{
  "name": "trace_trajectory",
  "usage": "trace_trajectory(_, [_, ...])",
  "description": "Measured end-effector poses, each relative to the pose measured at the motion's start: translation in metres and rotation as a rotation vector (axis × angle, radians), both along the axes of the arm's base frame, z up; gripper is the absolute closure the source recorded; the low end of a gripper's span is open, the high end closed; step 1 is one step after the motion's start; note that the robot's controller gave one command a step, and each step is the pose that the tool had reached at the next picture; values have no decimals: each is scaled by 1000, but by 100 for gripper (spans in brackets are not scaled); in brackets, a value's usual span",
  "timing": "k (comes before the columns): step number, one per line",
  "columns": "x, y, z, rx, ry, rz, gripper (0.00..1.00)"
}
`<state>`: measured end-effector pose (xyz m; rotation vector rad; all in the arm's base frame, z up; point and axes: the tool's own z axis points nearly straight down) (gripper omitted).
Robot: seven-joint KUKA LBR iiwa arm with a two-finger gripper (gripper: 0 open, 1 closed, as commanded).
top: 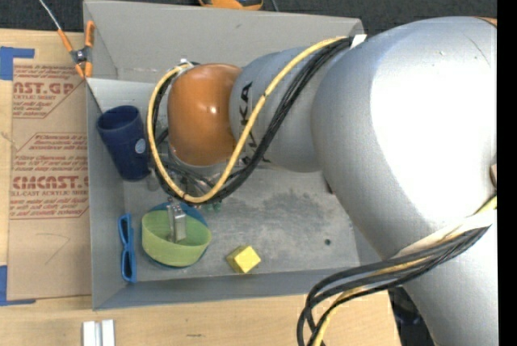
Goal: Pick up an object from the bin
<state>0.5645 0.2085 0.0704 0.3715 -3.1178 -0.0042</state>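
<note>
So the biggest thing here by far is the arm [404, 134]. It's a fat, smooth silver-grey casing that fills the right half of the frame and reaches toward the middle left. Under it sits the bin [291, 215], a grey metal box with flat upright walls and a scuffed, dull floor with a few dark specks.

At the wrist there's a glossy orange cover [202, 114], rounded like a dome, near the upper middle of the bin. A bundle of black and yellow cables [279, 90] runs along the arm and loops around it.

Then the loose stuff, all toward the left. A dark blue cup [125, 141] lies against the left wall; it's round and matte, and its mouth shows at the upper end.

Below it in the lower left corner is the lime green bowl [174, 243], which is shallow and round, with a smooth thick rim that looks like plastic. The gripper [178, 229] is down inside that bowl, with bare grey metal poking into the hollow. Honestly I can't tell if the claw is open or closed from here, since the wrist hides most of it.

A thin pair of bright blue glasses [127, 246] lies along the left wall, just beside the bowl. The smallest is a little yellow block [243, 259], boxy, near the bottom wall to the right of the bowl.
</note>
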Motion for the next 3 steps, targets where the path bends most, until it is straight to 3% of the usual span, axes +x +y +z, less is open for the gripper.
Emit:
trace_trajectory(1, [13,31,3,-7,4,28,0])
trace_trajectory(2, [30,2,4,-3,4,38,0])
trace_trajectory(3, [30,1,2,-3,-3,37,100])
